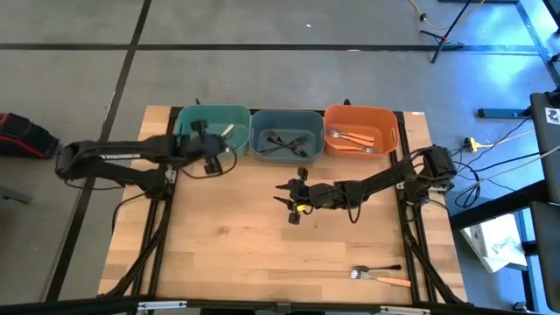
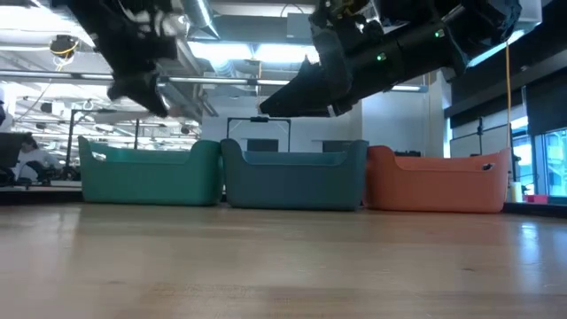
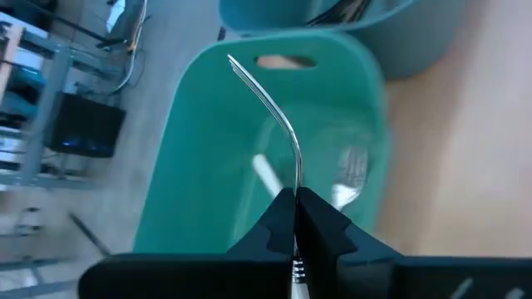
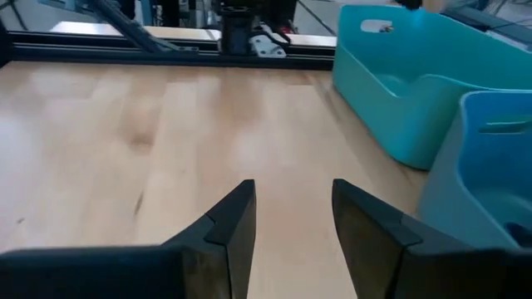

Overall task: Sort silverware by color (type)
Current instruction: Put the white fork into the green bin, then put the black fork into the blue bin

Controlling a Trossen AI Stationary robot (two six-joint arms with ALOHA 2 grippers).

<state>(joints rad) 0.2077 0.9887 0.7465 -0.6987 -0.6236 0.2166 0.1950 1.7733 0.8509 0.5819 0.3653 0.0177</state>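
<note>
Left pincer [image 3: 296, 218] was clamped on a white-handled metal fork [image 3: 274, 116], tines pointing outward over the green plastic bin [image 3: 199, 133], ready to drop. Right pincer [image 4: 291, 220] hovered open and empty above the wooden tabletop [image 1: 227, 245].

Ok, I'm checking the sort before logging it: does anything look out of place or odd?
Two forks, one black-handled and one orange-handled, lie unsorted near the table's front edge. The left gripper holds a white-handled fork over the green bin, as expected. The right gripper is open and empty. Nothing looks spilled or damaged.
</note>
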